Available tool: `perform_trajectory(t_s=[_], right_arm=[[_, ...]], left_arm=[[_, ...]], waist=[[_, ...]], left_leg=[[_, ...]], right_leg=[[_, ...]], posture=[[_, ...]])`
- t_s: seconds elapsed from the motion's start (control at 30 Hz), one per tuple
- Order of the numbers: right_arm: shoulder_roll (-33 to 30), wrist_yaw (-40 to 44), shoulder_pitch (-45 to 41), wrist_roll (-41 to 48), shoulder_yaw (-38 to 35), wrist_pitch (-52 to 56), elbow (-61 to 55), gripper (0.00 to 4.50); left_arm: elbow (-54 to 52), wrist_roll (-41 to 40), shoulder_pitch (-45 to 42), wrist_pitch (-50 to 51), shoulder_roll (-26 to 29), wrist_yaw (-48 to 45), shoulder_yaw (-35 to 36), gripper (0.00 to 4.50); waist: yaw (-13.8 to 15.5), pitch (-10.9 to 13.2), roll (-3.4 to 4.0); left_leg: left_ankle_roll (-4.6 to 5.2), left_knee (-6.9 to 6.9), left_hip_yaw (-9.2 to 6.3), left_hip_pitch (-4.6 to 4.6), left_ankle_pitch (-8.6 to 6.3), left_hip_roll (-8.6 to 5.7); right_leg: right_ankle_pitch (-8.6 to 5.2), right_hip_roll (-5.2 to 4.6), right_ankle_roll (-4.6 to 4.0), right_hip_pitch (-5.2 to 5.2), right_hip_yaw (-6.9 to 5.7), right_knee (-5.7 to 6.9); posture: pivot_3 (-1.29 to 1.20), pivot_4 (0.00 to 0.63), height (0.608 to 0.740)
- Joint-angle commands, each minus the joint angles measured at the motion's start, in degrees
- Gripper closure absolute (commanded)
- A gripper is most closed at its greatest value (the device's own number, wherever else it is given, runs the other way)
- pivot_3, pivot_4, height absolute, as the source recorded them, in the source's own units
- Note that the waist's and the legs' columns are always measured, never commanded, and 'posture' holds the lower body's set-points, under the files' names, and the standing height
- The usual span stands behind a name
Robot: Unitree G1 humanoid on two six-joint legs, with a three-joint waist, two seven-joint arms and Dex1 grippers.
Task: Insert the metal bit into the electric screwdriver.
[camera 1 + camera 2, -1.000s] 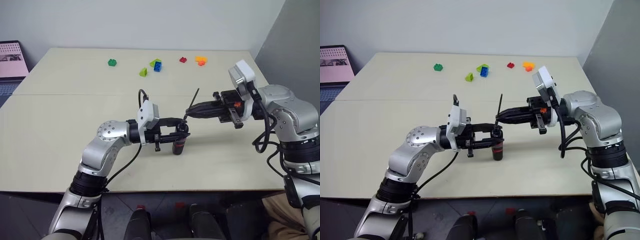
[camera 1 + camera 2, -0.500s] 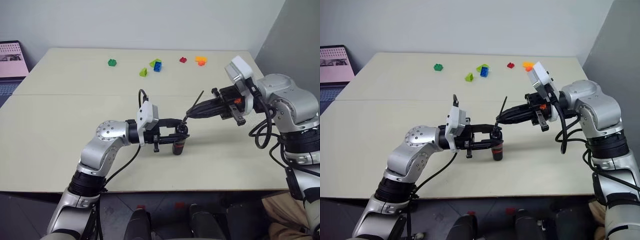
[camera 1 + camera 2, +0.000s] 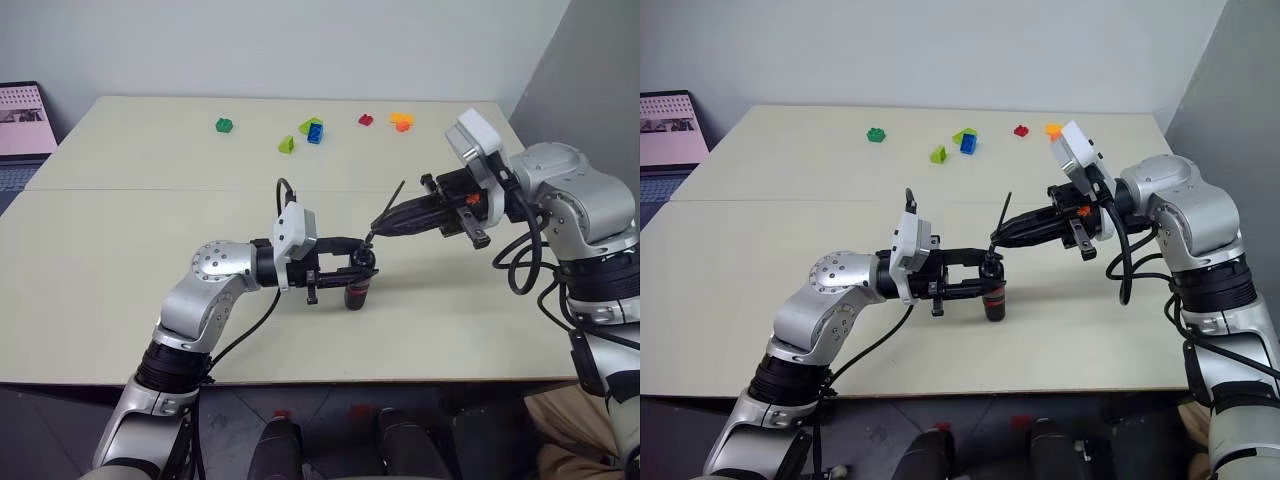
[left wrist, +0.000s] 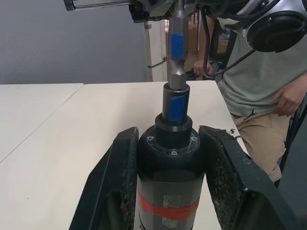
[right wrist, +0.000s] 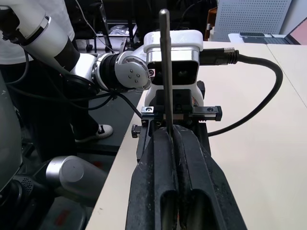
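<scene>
Standing screwdriver (image 3: 358, 290) clamped by left gripper (image 3: 362, 268); bit (image 5: 165, 72) entering tip

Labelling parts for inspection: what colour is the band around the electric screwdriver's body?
Red, around the black electric screwdriver; clearest in the left wrist view.

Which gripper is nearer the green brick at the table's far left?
Left. The left gripper, shut on the black-and-red electric screwdriver, sits closer to the green brick; the right gripper, pinching the thin metal bit, is farther right.
</scene>
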Motion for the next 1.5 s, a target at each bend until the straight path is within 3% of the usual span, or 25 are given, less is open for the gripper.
perform_trajectory(t_s=[0.03,1.5], right_arm=[[-1.0,2.4,-2.0,1.1,-1.2,0.9,-1.3,4.50],[-2.0,6.3,-6.9,0.0,4.7,-2.7,2.4,4.50]], left_arm=[[1.1,1.3,0.2,0.5,1.2,0.1,-0.3,2.89],[2.0,1.6,0.0,0.4,2.2,-1.7,-0.9,2.89]], waist=[[0.0,0.0,0.00],[0.0,0.0,0.00]], left_leg=[[0.00,0.00,0.00,0.00,0.00,0.00],[0.00,0.00,0.00,0.00,0.00,0.01]], right_leg=[[0.00,0.00,0.00,0.00,0.00,0.00],[-0.01,0.00,-0.01,-0.01,-0.01,0.01]], posture=[[0.00,0.150,0.740],[0.00,0.150,0.740]])
